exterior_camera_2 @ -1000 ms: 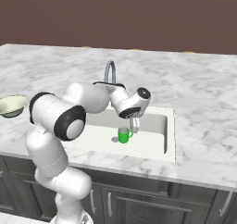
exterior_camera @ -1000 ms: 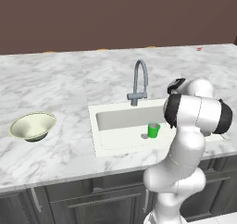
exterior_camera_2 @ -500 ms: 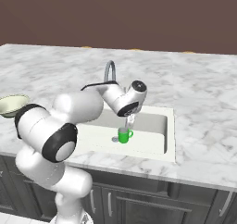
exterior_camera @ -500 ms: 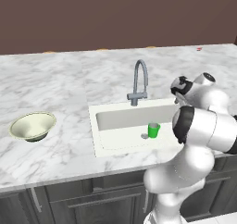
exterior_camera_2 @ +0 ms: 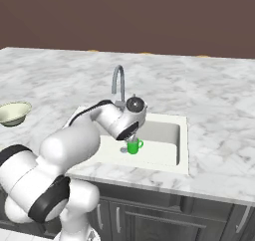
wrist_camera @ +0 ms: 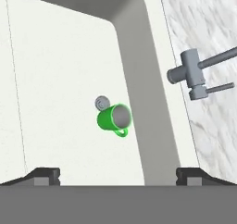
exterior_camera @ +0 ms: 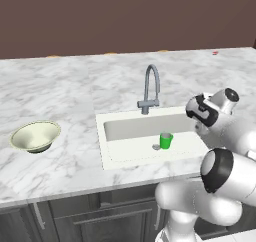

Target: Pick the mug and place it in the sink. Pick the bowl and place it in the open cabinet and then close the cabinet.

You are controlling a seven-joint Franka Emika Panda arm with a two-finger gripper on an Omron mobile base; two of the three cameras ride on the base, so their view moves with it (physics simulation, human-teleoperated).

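The green mug (exterior_camera: pixel 166 140) stands upright on the floor of the white sink (exterior_camera: pixel 129 149), beside the round drain (wrist_camera: pixel 101 101). My gripper (wrist_camera: pixel 118 174) hangs open above the basin, apart from the mug (wrist_camera: pixel 112 118), with nothing between its fingers. From the right side the gripper (exterior_camera_2: pixel 130 134) sits just above and left of the mug (exterior_camera_2: pixel 133 146). The cream bowl (exterior_camera: pixel 36 136) rests on the marble counter far left of the sink, and shows again at the left edge as the bowl (exterior_camera_2: pixel 13 112). The cabinet is in view.
A grey gooseneck faucet (exterior_camera: pixel 150 88) rises behind the sink, close to my hand. The marble counter (exterior_camera: pixel 65 96) runs wide on both sides. Dark under-counter cabinets (exterior_camera: pixel 100 218) line the front below it. A brown wall stands behind.
My hand has moved closer to the mug, and the elbow has swung low. The mug stays put in the sink. The jaws have stayed open.
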